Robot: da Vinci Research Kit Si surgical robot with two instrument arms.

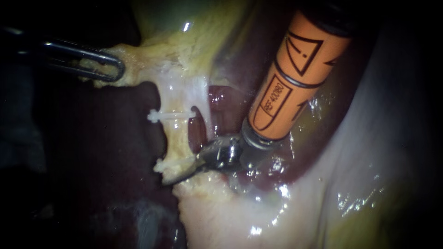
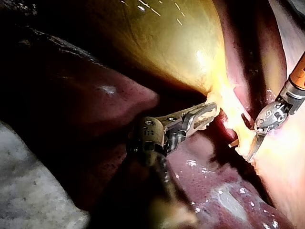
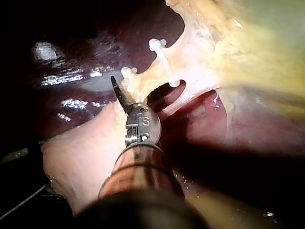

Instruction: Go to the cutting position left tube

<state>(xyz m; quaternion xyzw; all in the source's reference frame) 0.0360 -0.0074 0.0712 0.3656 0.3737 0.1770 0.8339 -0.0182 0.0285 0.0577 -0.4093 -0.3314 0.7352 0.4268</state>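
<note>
Dark liver [image 1: 92, 152] behind. Left instrument [image 1: 108, 64] clamps gallbladder [image 2: 167, 47]. Right instrument [image 1: 182, 174], open or closed unclear, lies against upright left tube's [image 1: 173, 133] lower end.

Left instrument [image 1: 116, 69], right instrument [image 1: 187, 173]: two. Upper clip [image 1: 170, 114], lower clip [image 1: 160, 164]: two. Gallbladder [image 2: 167, 43]: one. Liver [image 2: 95, 100]: one.

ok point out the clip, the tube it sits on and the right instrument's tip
clip [image 1: 171, 114]: endoscope view, middle of its white bar
tube [image 1: 177, 138]: endoscope view, pale stretch below the clip
right instrument [image 1: 183, 173]: endoscope view, dark tip at the tube's lower end
</note>
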